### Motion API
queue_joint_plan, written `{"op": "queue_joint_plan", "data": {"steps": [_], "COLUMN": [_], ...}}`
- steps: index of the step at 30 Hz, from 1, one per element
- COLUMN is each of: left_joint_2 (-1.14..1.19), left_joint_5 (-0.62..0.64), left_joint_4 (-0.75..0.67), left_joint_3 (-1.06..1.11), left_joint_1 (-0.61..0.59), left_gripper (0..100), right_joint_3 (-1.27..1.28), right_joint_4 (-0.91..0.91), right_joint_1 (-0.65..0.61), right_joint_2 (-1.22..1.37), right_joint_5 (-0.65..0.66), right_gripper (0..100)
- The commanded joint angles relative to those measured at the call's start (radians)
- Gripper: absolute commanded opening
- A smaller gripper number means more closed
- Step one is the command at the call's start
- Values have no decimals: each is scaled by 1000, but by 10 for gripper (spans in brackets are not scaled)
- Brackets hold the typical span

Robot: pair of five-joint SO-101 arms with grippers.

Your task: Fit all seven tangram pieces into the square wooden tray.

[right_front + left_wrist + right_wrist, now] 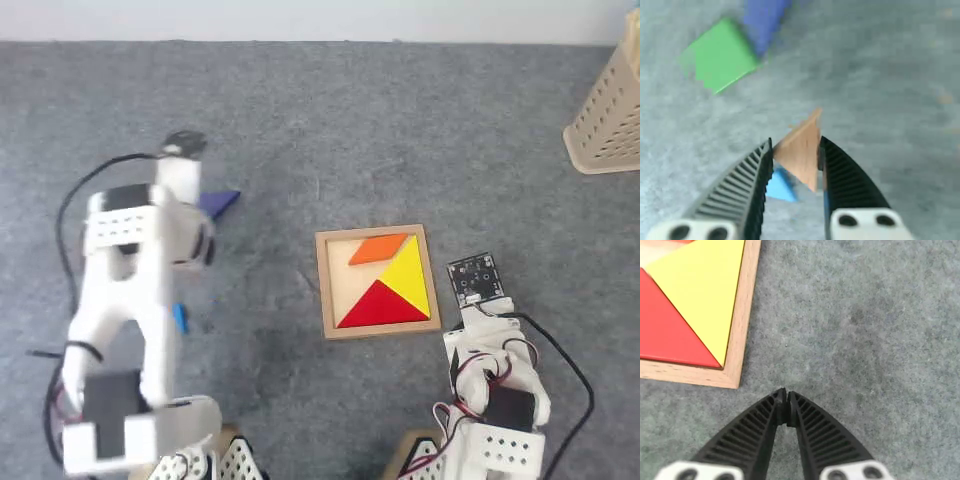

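My left gripper (795, 160) is shut on a tan wooden triangle (801, 147), held upright between the jaws over the grey mat. Beyond it lie a green square (720, 54) and a dark blue piece (765, 17); a small light blue triangle (781, 186) lies just below the jaws. The square wooden tray (380, 331) holds an orange parallelogram (378, 248), a yellow triangle (407, 277) and a red triangle (378, 305). My right gripper (786, 407) is shut and empty on the mat, just off the tray's corner (742, 325).
The left arm (130, 260) stands over the mat's left side and covers some pieces; the dark blue piece (220, 203) and the light blue triangle (180, 318) show beside it. A perforated beige container (610, 110) stands at the far right. Open mat separates arm and tray.
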Motion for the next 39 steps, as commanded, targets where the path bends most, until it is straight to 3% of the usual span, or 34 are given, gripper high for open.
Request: {"op": "queue_joint_plan", "data": {"steps": [1,7,13,20,39], "left_joint_2": [-101,11,288,460,473], "left_joint_5": [81,193,206,104,-61], "left_joint_4": [35,-15,-26,-32,-138], "left_joint_3": [-38,-97,-306,-394,-389], "left_joint_1": [193,450,531,638,703], "left_gripper": [84,84,84,84,87], "right_joint_3": [20,20,20,20,20], "right_joint_4": [2,4,4,4,4], "right_joint_1": [-5,-4,-4,-4,-5], "right_joint_2": [4,4,4,4,5], "right_joint_5": [9,9,9,9,9], "right_gripper": [8,8,8,8,8]}}
